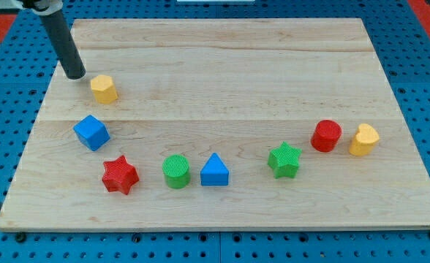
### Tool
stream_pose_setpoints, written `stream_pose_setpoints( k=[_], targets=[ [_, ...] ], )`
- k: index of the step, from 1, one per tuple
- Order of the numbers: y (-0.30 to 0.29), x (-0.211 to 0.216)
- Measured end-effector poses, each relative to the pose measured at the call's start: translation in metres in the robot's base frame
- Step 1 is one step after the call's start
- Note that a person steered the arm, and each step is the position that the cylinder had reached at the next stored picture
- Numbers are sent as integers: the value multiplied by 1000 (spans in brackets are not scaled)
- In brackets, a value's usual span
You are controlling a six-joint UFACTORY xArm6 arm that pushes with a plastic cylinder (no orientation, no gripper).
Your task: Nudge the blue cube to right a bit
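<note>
The blue cube (pixel 91 132) sits on the wooden board (pixel 222 66) at the view's left, turned like a diamond. My tip (pixel 75 76) rests on the board near the upper left corner, above the cube and slightly to its left, well apart from it. A yellow hexagonal block (pixel 104 88) lies just right of my tip, between the tip and the cube's upper right.
A red star (pixel 119 175) lies below right of the cube. Further right stand a green cylinder (pixel 176 172), a blue triangle (pixel 215 171), a green star (pixel 284 160), a red cylinder (pixel 326 136) and a yellow block (pixel 363 139).
</note>
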State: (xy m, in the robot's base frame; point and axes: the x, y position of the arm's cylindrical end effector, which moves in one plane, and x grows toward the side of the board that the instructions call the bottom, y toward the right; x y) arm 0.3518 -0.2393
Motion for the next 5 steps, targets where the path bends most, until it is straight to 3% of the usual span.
stream_pose_setpoints(
  k=[2,3,4,5],
  targets=[
    [41,14],
    [19,19],
    [-34,56],
    [-37,115]
  ],
)
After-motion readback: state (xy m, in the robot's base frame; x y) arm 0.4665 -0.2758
